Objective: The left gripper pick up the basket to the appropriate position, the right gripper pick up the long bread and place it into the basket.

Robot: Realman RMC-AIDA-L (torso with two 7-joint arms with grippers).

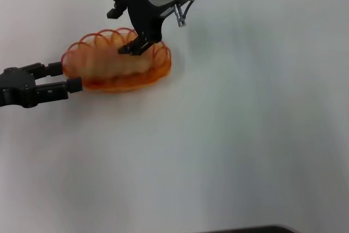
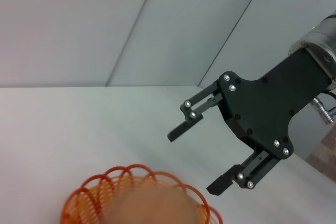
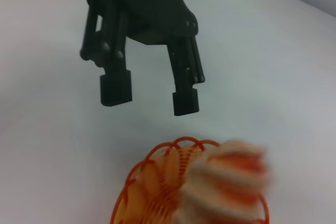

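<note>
Partly blurred long bread [image 1: 117, 64] in basket [image 1: 158, 72], right end effector [image 1: 136, 46] tips hidden

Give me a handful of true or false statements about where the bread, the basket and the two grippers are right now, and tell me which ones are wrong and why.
1. The long bread lies inside the basket. True.
2. The left gripper has lifted the basket clear of the table. False: the basket rests on the table, and the open gripper sits at its end without clamping it.
3. The right gripper is above the basket. True.
4. The right gripper is clamped shut on the bread. False: the left wrist view shows its fingers spread apart, holding nothing.
5. The basket has tipped onto its side. False: it sits upright with its scalloped rim up.
</note>
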